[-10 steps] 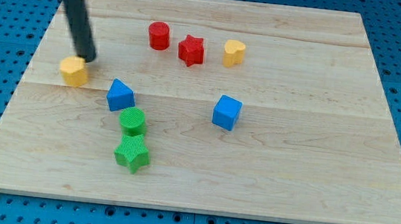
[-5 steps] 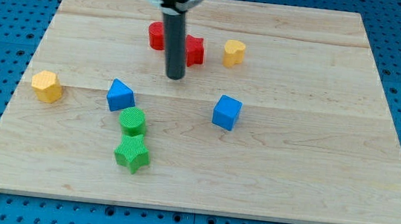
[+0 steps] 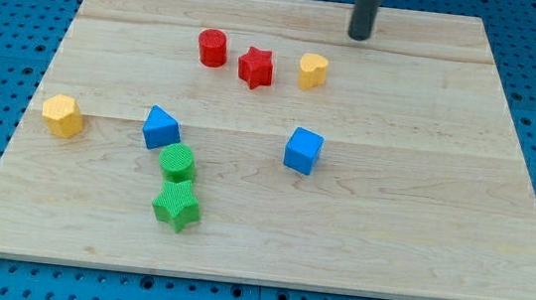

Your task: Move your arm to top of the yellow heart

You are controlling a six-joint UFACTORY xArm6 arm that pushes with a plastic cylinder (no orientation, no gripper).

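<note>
The yellow heart [image 3: 312, 71] lies in the upper middle of the wooden board [image 3: 422, 206]. My tip [image 3: 360, 36] is near the view's top, above and a little to the right of the yellow heart, apart from it. A red star [image 3: 255, 68] lies just left of the heart, and a red cylinder [image 3: 213, 47] lies further left.
A yellow hexagonal block [image 3: 62, 114] sits near the board's left edge. A blue triangular block [image 3: 161, 127], a green cylinder [image 3: 178, 163] and a green star [image 3: 176, 205] stand left of centre. A blue cube [image 3: 303, 150] lies at centre.
My tip has moved from the yellow hexagonal block at the left, across the middle, up to the view's top right of the yellow heart. The hexagonal block had slid left earlier.
</note>
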